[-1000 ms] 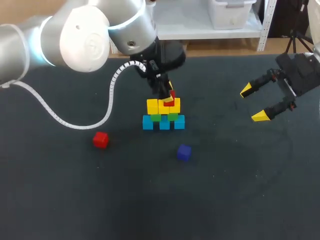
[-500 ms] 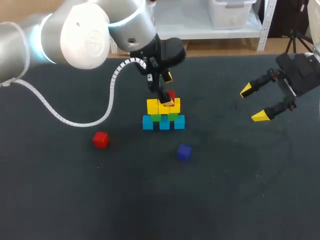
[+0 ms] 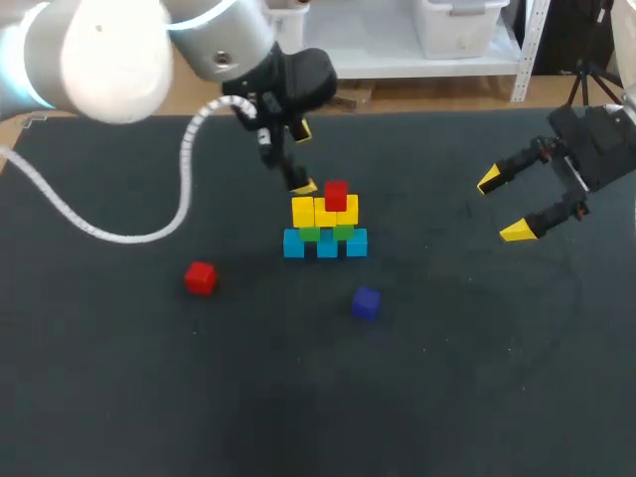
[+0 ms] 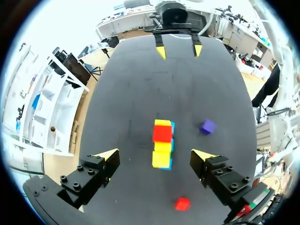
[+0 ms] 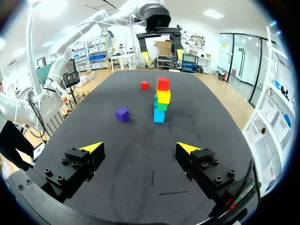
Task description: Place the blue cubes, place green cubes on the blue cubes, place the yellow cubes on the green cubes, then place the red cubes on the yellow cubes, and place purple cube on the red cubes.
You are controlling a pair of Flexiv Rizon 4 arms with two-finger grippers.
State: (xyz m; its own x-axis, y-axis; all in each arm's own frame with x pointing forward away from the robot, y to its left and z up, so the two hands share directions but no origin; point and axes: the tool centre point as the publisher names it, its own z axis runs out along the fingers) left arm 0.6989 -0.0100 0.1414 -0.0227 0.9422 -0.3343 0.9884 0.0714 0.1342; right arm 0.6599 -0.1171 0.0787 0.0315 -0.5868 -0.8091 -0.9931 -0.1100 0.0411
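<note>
In the left wrist view, the yellow cubes (image 4: 161,158) hide the green cubes (image 3: 310,235), and the blue cubes (image 4: 172,144) show only as slivers. The head view's edge cuts off the left arm (image 3: 109,50).

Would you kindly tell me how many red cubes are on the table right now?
2. One red cube tops the yellow cubes of the stack; the other red cube lies alone on the dark table, left of the stack. None appears hidden.

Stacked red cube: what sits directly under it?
Directly under the red cube lie yellow cubes, above green cubes and blue cubes. In the head view, the middle and right yellow cubes bear it.
</note>
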